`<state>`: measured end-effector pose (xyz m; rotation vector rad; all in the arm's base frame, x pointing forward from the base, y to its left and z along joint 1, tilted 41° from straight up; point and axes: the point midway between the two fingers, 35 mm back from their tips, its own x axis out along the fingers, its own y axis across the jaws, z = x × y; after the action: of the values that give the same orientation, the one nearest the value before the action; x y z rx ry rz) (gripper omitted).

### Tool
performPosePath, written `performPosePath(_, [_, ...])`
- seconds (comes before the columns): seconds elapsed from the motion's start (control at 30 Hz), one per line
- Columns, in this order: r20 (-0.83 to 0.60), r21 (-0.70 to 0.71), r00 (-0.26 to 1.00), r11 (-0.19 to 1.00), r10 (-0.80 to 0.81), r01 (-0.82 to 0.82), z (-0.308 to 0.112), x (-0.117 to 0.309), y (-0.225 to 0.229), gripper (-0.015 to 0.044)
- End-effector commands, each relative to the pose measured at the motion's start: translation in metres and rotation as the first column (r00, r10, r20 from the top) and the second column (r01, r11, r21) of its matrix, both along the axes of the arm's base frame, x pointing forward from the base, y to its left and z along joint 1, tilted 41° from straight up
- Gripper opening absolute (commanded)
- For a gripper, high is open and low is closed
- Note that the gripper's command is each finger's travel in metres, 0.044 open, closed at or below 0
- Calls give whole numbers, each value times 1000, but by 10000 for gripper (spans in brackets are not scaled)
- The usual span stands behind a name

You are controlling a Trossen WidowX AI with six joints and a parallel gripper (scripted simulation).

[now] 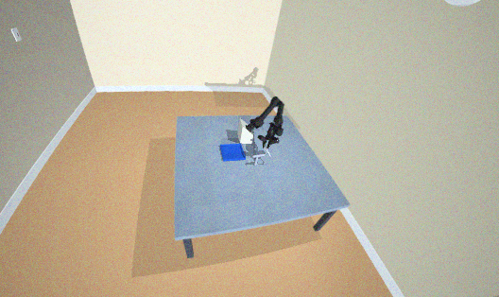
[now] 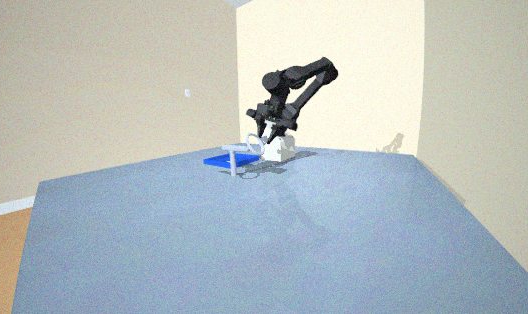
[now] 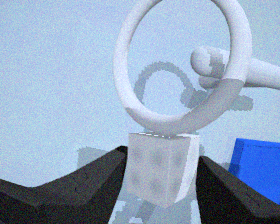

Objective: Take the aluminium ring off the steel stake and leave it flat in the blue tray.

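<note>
Fingers [image 1: 270,143] [image 2: 277,134] grip the welded tab [image 2: 269,130] [image 3: 153,165], holding the aluminium ring [image 1: 268,152] [image 2: 247,142] [image 3: 121,65] tilted up beside the cross-bar [image 1: 259,155] [image 2: 235,147] [image 3: 268,73]'s end, where swinging left towards the blue tray [image 1: 232,152] [image 2: 215,161] [image 3: 261,167] too low could snag its rim and twist the tab loose.

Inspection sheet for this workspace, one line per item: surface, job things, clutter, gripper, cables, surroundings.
Surface: blue-grey table, shadows across it.
Ring: aluminium ring raised off the table, tilted, near the end of the stake's cross-bar.
Stake: steel stake standing.
Tray: blue tray beside the stake; ring not in it.
Clutter: nothing seen.
Gripper: gripper shut on the ring's tab.
Cables: nothing seen.
Surroundings: plain walls, orange-brown floor.
</note>
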<state>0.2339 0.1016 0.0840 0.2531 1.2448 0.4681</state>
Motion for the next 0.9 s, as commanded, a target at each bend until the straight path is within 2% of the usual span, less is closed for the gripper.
performPosePath(0.0, [14, 3, 1000, 1000, 1, -1, 9, 3, -5, 0])
performPosePath(0.87, [14, 5, 1000, 1000, 0, 0, 38, 6, -29, 0])
